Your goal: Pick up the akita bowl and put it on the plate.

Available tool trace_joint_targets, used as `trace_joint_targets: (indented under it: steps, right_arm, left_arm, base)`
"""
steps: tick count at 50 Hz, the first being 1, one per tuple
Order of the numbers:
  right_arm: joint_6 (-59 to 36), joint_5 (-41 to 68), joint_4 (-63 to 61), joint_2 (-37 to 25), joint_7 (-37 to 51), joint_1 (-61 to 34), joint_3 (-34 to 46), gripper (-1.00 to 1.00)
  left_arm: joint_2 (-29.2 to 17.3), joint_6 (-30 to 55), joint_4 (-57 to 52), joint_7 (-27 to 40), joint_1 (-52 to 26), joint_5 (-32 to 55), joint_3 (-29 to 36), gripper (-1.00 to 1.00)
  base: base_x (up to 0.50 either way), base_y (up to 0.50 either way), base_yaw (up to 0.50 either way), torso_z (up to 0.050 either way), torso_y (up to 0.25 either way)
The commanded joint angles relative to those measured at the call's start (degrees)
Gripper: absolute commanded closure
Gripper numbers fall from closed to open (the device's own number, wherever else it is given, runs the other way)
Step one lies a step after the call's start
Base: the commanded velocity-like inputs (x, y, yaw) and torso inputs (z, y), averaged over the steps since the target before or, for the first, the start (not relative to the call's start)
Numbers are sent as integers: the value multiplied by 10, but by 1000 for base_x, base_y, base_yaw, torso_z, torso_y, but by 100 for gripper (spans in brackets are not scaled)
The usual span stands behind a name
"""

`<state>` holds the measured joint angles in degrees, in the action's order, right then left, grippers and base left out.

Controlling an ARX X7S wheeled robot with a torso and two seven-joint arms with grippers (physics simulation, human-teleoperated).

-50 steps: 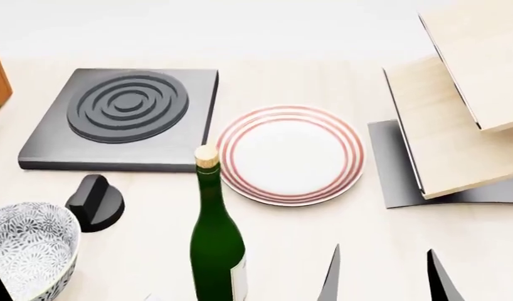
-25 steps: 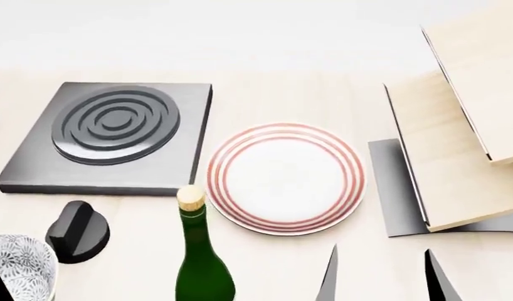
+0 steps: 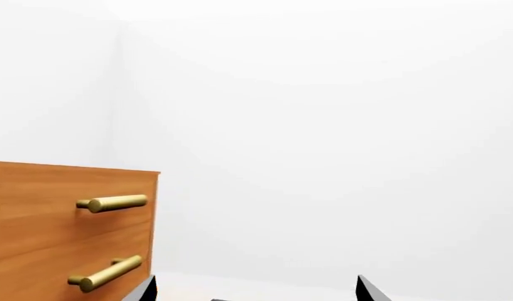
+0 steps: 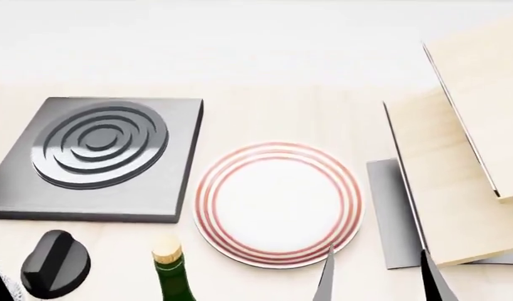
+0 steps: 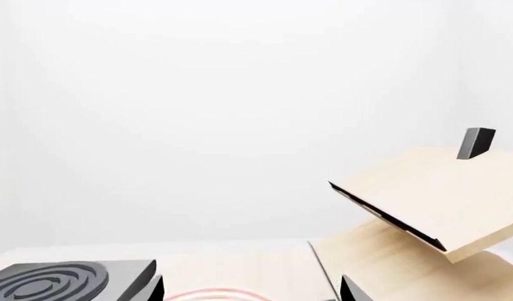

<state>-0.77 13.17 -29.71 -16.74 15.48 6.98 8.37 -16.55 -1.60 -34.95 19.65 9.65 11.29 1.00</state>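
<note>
Here the plate (image 4: 278, 204) lies at eleven o'clock of the right fingers (image 4: 326, 281), spread and empty; left fingers (image 3: 369, 293) likewise spread; akita bowl barely seen.

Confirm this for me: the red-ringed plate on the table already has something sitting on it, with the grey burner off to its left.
Not quite. In the head view the plate is bare, nothing sits on it. The rest holds: the grey burner lies to its left on the table. The tips of the right gripper overlap only the plate's near edge in the picture.
</note>
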Motion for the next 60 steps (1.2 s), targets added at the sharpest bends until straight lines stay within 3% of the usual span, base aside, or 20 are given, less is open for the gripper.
trace_joint_targets:
  steps: [1,60]
  right_arm:
    - [2,0,1,-2,2,0,3,-100]
    - [13,3,6,-12,12,-1,15,-100]
  left_arm:
    - [-2,-2,2,2,0,1,2,-100]
    - [-15,-6,-1,15,3,5,10,-100]
  base:
    - [180,-35,0,0,0]
    - [93,-5,0,0,0]
